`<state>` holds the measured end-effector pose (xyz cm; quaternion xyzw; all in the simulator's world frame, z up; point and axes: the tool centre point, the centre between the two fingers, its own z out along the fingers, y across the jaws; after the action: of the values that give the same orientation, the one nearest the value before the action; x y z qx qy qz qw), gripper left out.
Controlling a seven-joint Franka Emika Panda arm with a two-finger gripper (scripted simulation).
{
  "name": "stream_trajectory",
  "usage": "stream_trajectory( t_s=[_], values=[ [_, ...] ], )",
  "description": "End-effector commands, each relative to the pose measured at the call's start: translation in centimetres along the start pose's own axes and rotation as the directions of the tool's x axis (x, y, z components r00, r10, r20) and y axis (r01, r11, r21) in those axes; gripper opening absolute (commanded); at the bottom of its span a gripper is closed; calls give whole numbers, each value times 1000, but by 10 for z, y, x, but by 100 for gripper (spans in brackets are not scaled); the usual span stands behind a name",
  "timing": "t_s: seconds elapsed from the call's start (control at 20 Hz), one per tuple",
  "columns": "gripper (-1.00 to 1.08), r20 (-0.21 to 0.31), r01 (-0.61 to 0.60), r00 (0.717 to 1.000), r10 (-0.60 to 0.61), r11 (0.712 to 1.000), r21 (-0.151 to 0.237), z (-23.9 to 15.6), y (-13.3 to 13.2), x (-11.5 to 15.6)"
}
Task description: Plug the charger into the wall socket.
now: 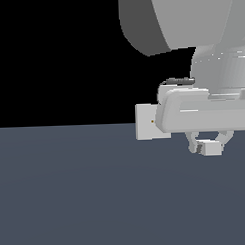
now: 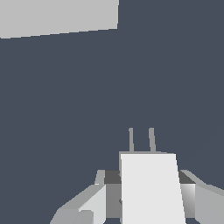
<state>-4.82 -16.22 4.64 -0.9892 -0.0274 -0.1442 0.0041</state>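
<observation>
My gripper [image 1: 209, 146] hangs low at the exterior view's right, shut on the charger [image 1: 212, 148], a small white block held just above the floor. In the wrist view the charger [image 2: 151, 188] fills the space between the fingers [image 2: 85, 205], and its two thin prongs [image 2: 141, 140] stick out ahead of it. The wall socket [image 1: 146, 122] is an upright white square plate with a tiny orange dot; it stands to the exterior view's left of the hand, partly hidden behind it. In the wrist view the socket [image 2: 57, 17] shows as a pale slab, well apart from the prongs.
The arm's large grey links [image 1: 191, 22] fill the exterior view's upper right. A flat dark grey-blue floor [image 1: 72, 196] spreads beneath everything, with black background above it.
</observation>
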Motion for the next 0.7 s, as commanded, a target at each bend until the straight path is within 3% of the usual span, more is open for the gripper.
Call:
stream_trajectory(
  t_s=[0.0,0.35,0.65],
  values=[
    [-100,-1,31,1000,-31,999,8,-10,-15,17],
    [-100,-2,98,995,-98,995,28,-33,-48,54],
    [-100,-3,119,993,-119,992,34,-39,-59,65]
  ],
)
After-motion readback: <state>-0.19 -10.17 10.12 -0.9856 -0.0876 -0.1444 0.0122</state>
